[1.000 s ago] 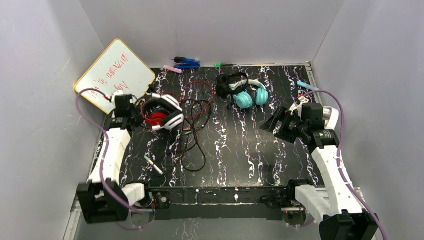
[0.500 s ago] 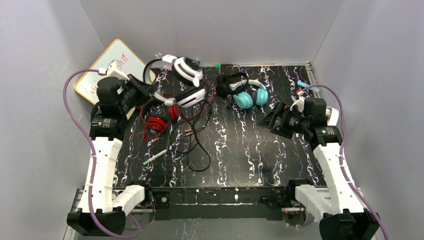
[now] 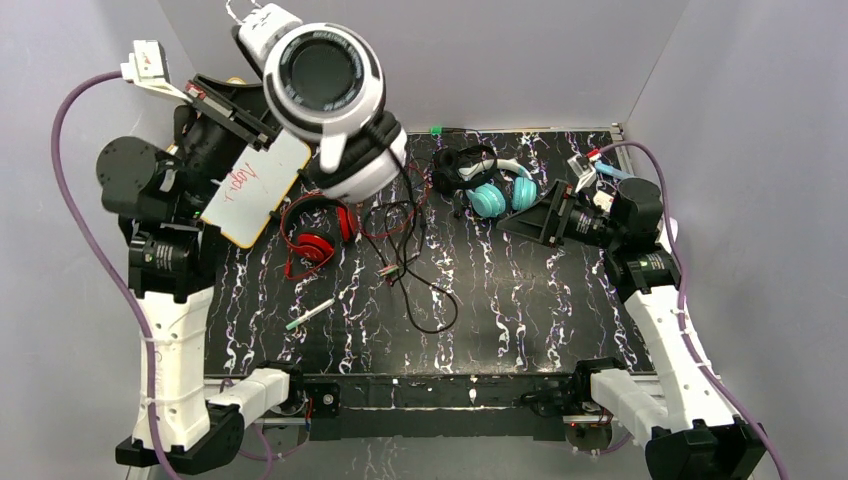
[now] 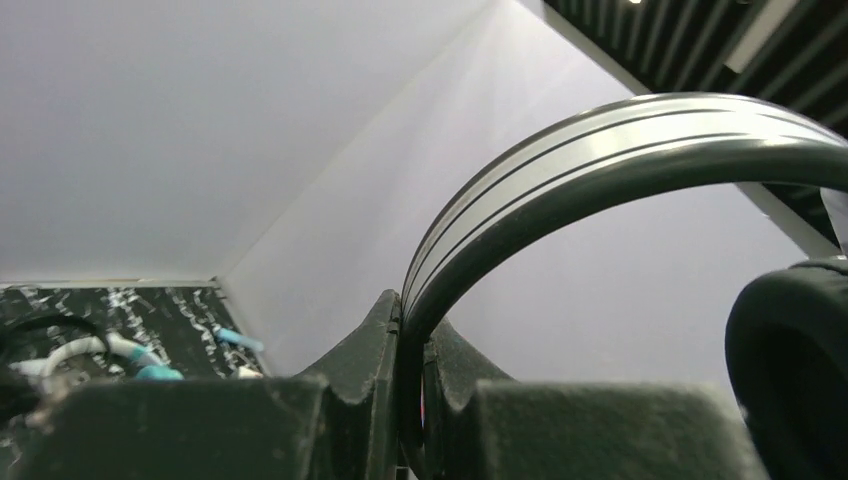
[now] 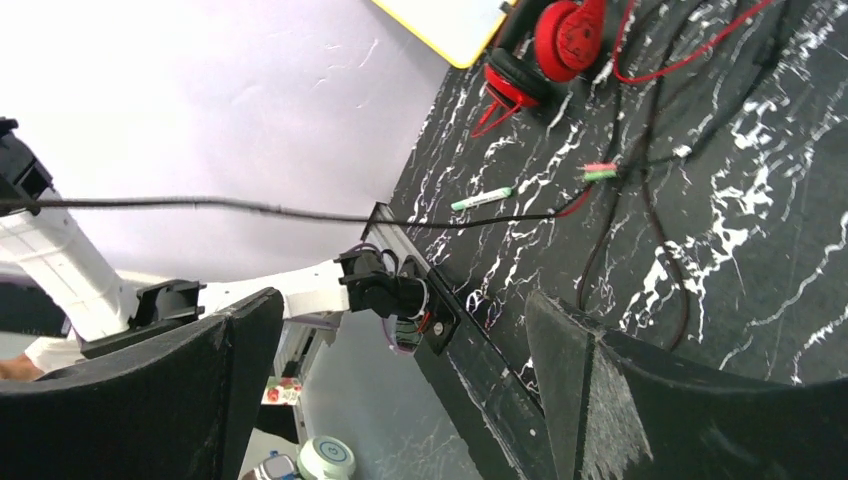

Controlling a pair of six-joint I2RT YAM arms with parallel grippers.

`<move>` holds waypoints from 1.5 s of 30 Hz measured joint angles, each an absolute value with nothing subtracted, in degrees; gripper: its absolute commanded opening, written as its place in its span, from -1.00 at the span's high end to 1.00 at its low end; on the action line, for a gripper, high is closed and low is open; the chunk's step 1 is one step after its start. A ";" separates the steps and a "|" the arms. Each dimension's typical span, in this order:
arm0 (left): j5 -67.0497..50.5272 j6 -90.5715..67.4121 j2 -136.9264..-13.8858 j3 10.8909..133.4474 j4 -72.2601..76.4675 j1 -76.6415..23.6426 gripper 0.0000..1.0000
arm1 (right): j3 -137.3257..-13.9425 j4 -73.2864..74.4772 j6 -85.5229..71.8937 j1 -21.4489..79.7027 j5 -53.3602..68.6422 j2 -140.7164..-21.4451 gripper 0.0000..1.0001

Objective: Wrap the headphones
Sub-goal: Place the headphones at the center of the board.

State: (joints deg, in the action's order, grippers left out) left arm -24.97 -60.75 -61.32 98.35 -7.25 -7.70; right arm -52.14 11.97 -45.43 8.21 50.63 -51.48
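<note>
Illegible red scrawl on whiteboard (image 3: pixel 250 192); illegible ring lettering on headphones (image 3: pixel 322 75)

Left arm high, right arm low
We hold our left arm reared up, left pincer (image 3: pixel 238 118) clamped on the headphones (image 3: pixel 322 75); our right arm reaches forward low, right pincer (image 3: pixel 532 222) spread wide.

glossy plastic wht/blk headphones (image 3: pixel 335 100), matt marbled blk table (image 3: pixel 520 300)

White-and-black headphones (image 3: pixel 320 78) aloft; red pair (image 3: pixel 318 247) and teal pair (image 3: pixel 488 200) below.
</note>
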 measured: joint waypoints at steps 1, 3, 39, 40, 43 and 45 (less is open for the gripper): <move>-25.28 -61.58 -61.10 98.80 -5.93 -7.70 1.00 | -52.25 10.44 -46.22 8.69 50.85 -51.46 -0.97; -26.09 -62.96 -60.14 97.93 -3.99 -7.70 1.00 | -52.40 8.80 -46.81 9.34 50.85 -51.24 -0.97; 18.46 -84.60 -73.73 33.04 -7.64 -58.43 0.97 | -51.70 40.77 -35.94 9.56 11.94 -38.96 -0.94; 19.53 -85.56 -74.56 32.86 -7.92 -58.52 0.88 | -51.59 40.62 -35.70 9.56 13.28 -38.98 -0.91; 21.58 -87.53 -75.81 32.82 -8.29 -58.52 0.08 | -49.78 39.51 -35.35 9.56 18.55 -39.42 -0.89; 22.13 -87.92 -76.31 33.39 -8.78 -58.54 -0.20 | -48.25 39.13 -35.24 9.56 22.39 -40.60 -0.89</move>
State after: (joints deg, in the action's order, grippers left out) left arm 22.13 -87.92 -76.31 33.39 -8.78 -58.54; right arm -48.25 39.13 -35.24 9.56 22.39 -40.60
